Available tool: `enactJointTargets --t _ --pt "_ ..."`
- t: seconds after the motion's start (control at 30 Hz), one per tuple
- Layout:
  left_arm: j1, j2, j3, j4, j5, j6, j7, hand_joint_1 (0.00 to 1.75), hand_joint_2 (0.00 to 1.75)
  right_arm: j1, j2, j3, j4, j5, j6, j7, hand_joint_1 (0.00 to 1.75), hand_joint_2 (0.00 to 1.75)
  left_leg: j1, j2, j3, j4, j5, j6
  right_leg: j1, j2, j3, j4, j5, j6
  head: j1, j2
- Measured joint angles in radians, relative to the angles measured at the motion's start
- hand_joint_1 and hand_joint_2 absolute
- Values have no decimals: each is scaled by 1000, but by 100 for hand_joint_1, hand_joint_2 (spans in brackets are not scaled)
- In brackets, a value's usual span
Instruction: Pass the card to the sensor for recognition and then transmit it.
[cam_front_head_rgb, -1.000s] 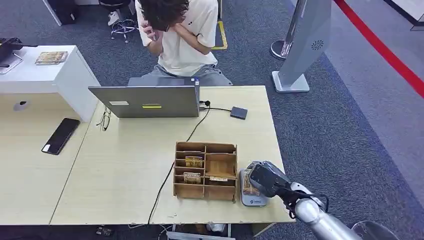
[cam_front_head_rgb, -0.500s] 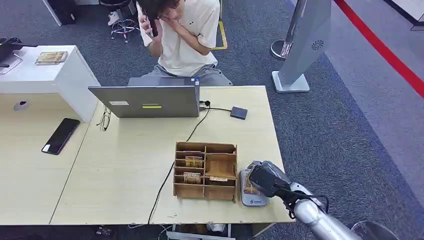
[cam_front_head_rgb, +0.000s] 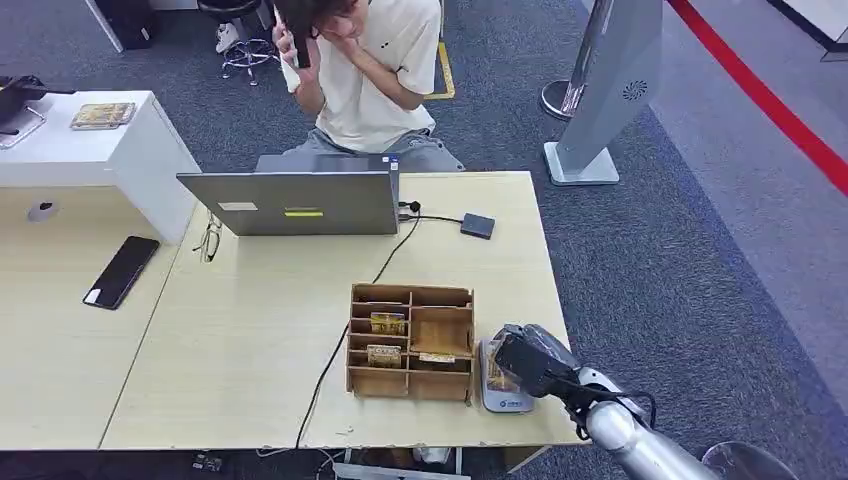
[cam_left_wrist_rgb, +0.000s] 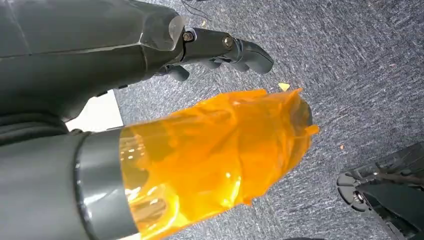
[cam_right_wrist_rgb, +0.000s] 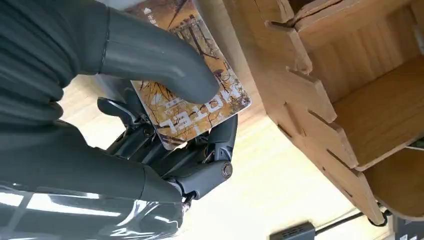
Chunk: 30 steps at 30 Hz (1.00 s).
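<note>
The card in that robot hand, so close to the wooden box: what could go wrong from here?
Three risks, as I judge them:
1. The card is pinched between the thumb and fingers of the right hand, so it might slip or twist.
2. The wooden box stands right beside the sensor; the hand could knock it.
3. The sensor sits near the table edge and could be nudged off.

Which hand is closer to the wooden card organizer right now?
Right. The right hand holds the card over the grey sensor, just beside the wooden organizer on the table. The left hand hangs down over grey carpet, away from the organizer.
</note>
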Motion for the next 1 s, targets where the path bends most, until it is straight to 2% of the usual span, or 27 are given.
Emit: enactJointTargets --t 1.0 --pt "0 0 0 0 0 5 0 0 0 -11 0 6 17 5 -3 -2 175 175 0 0 0 0 0 0 0 0 0 0 0 0 0 0"
